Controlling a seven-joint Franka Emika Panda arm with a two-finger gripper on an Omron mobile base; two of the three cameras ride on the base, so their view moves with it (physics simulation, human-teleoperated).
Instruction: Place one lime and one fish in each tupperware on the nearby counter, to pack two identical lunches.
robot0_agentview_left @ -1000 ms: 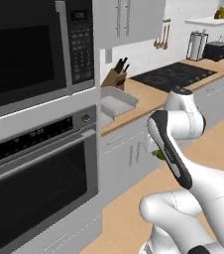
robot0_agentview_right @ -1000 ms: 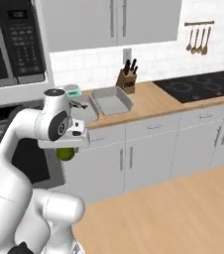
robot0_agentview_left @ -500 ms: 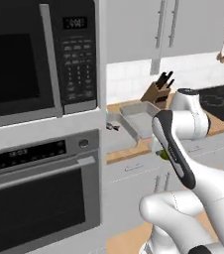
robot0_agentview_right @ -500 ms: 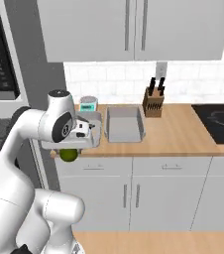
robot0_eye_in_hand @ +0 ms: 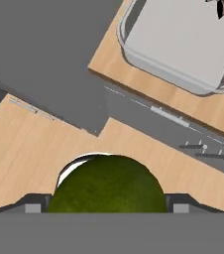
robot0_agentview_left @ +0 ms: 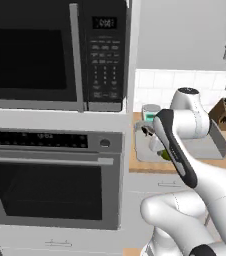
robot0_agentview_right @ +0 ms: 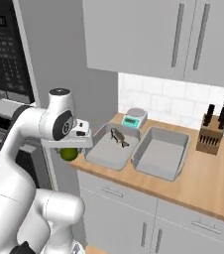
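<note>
End effector [robot0_eye_in_hand: 106, 208] clamps a small dark olive-green lime [robot0_eye_in_hand: 106, 191], off the edge of the light wood surface [robot0_agentview_right: 208, 183]. Near shallow light-grey tupperware tub [robot0_agentview_right: 101, 155] has one dark fish [robot0_agentview_right: 117, 137]; the 2nd tub [robot0_agentview_right: 161, 159] looks empty. Left, imo: this lime, 2nd lime + 2nd fish.

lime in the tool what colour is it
Dark olive green, mottled; the lime shows best in the hand view.
</note>
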